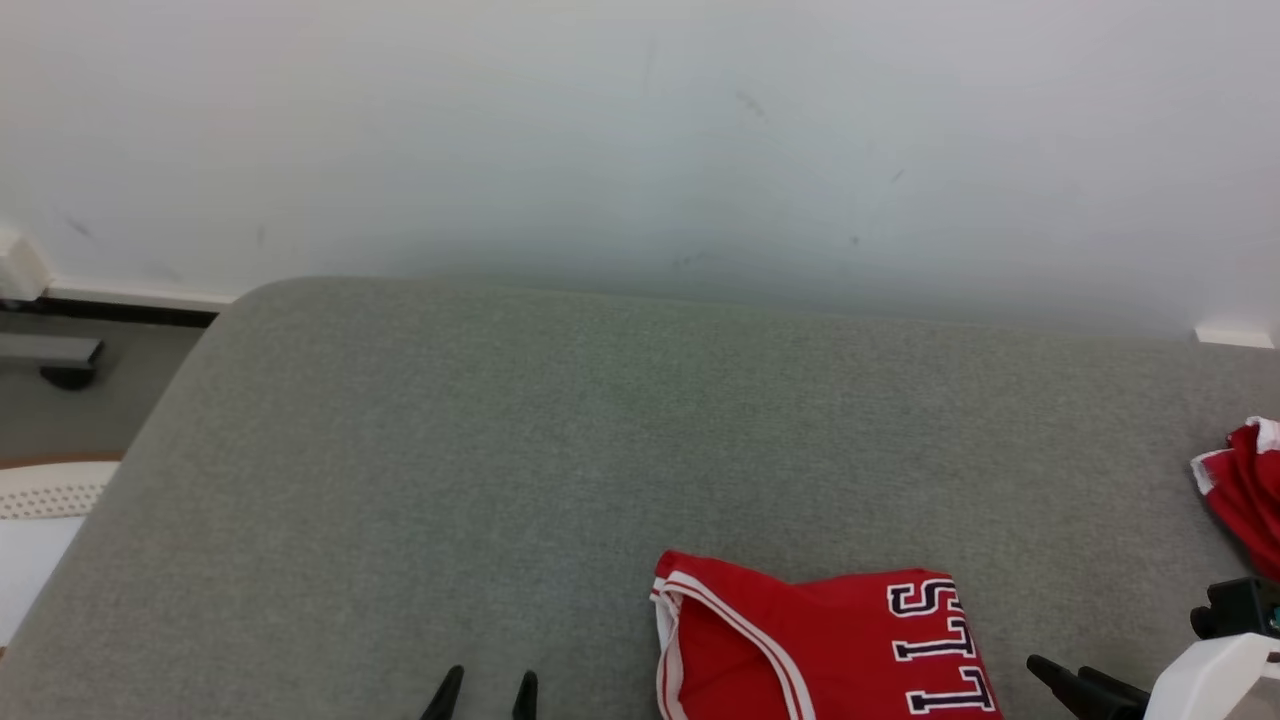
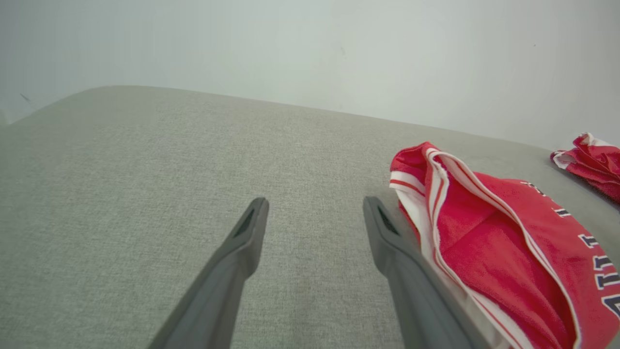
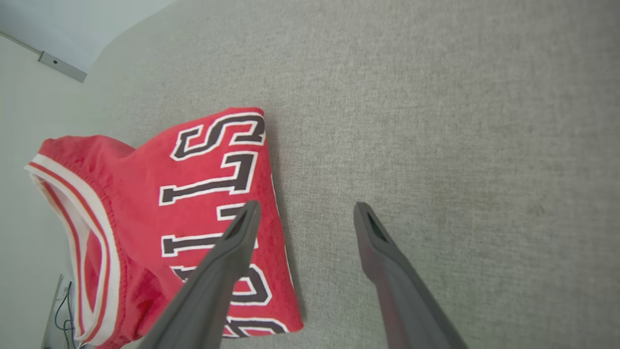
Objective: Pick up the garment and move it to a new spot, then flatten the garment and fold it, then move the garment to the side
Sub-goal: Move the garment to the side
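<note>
The garment [image 1: 820, 650] is a red jersey with white trim and dark lettering, lying folded on the grey padded surface [image 1: 600, 450] near its front edge. My left gripper [image 1: 491, 676] is open to the garment's left and holds nothing. In the left wrist view the open left gripper [image 2: 315, 208] hovers over bare fabric, with the garment [image 2: 494, 242] beside its right finger. My right gripper [image 1: 1058, 668] is open just right of the garment. In the right wrist view the right gripper [image 3: 307, 213] is empty, and its left finger [image 3: 232, 242] hangs over the lettered edge of the garment [image 3: 145, 203].
A second crumpled red and white cloth [image 1: 1245, 490] lies at the surface's right edge, also seen as the red cloth [image 2: 588, 162] in the left wrist view. A pale wall [image 1: 640, 140] stands behind. The floor [image 1: 70, 420] drops away to the left.
</note>
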{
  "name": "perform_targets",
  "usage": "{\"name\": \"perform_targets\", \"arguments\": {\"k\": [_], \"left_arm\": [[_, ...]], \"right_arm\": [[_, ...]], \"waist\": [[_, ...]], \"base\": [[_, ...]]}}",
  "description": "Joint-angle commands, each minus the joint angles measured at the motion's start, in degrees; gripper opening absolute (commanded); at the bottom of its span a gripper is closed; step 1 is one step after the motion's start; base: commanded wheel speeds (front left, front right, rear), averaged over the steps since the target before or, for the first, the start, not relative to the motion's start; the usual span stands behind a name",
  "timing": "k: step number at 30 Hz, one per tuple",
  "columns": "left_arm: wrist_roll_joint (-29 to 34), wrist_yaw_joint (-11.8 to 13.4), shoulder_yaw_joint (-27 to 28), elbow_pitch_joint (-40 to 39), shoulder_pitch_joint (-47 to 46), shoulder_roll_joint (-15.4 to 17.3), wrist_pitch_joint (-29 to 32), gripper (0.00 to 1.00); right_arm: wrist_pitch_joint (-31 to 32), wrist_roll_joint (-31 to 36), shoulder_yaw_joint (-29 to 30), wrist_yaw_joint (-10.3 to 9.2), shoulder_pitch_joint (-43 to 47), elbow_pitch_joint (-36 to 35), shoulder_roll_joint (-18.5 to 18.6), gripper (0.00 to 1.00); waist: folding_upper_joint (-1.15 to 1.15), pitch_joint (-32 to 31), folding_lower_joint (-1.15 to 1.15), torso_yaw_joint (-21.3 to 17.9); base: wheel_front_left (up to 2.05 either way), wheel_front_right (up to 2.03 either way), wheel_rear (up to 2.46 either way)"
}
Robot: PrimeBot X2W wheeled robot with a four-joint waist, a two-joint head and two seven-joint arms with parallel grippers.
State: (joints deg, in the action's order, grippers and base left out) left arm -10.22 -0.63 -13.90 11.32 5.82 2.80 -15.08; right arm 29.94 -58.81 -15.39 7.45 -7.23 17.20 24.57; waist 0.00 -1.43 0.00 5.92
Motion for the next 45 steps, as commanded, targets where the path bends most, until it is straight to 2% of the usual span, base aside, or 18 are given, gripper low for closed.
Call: {"name": "perform_targets", "arguments": {"k": [1,7,11,15,16,17,18,23,28,38,39,45], "left_arm": [[-0.34,0.17,-0.18,0.29,-0.33,0.20,-0.08,1.00],[0.14,0.50,0.07,0.63,-0.75,0.20,-0.08,1.00],[0.45,0.39,0.49,0.70,-1.10,0.20,-0.08,1.00],[0.29,0.55,0.53,0.73,-1.52,0.20,-0.08,1.00],[0.17,0.52,0.45,0.73,-1.55,0.21,-0.08,1.00],[0.01,0.58,0.33,0.76,-1.61,0.20,-0.08,1.00],[-0.16,0.66,0.23,0.77,-1.70,0.20,-0.08,1.00],[-0.82,1.11,0.33,0.31,-1.70,0.21,-0.08,1.00],[-0.96,1.14,0.40,-0.13,-1.29,0.20,-0.08,1.00],[0.30,0.43,0.31,-0.57,-3.56,0.21,-0.07,1.00],[0.30,0.43,0.31,-0.57,-3.56,0.21,-0.07,1.00],[0.50,-0.10,-0.81,-0.09,-5.80,0.21,-0.07,1.00]], "right_arm": [[1.99,-2.11,0.34,0.02,-1.47,1.51,-0.21,1.00],[7.23,-7.89,0.65,0.02,-3.32,4.47,-2.12,1.00],[9.13,-7.37,-1.22,0.02,-3.59,5.86,-2.75,1.00],[9.59,-7.83,-3.35,0.02,-4.50,6.06,-5.18,1.00],[9.06,-8.20,-3.58,0.02,-4.82,5.66,-5.61,0.56],[8.53,-8.73,-3.62,0.02,-5.19,5.32,-5.99,0.30],[8.19,-9.10,-3.78,0.02,-5.51,4.97,-6.19,0.00],[5.76,-9.00,-5.62,0.02,-6.53,2.99,-5.34,0.00],[1.80,-5.73,-7.59,0.01,-8.81,2.09,-2.90,0.00],[-6.51,1.99,-9.25,0.01,-14.34,7.93,2.17,0.00],[-6.51,1.99,-9.25,0.01,-14.34,7.93,2.17,0.00],[-16.03,9.94,-9.78,0.01,-20.42,12.93,1.87,0.00]], "waist": [[0.00,1.06,0.00,1.98],[0.00,2.11,0.00,5.02],[0.00,2.52,0.00,6.16],[0.00,2.59,0.00,6.49],[0.00,2.57,0.00,6.49],[0.00,2.54,0.00,6.46],[0.00,2.50,0.00,6.41],[0.00,2.24,0.00,4.83],[0.00,2.72,0.00,0.30],[0.00,5.41,0.00,-9.52],[0.00,5.41,0.00,-9.52],[0.00,7.95,0.00,-10.99]], "base": [[0.00,0.00,0.00],[0.00,0.00,0.00],[0.00,0.00,0.00],[0.00,0.00,0.00],[0.00,0.00,0.00],[0.00,0.00,0.00],[0.00,0.00,0.00],[0.00,0.00,0.00],[0.00,0.00,0.00],[0.00,0.00,0.00],[0.00,0.00,0.00],[0.00,0.00,0.00]]}}
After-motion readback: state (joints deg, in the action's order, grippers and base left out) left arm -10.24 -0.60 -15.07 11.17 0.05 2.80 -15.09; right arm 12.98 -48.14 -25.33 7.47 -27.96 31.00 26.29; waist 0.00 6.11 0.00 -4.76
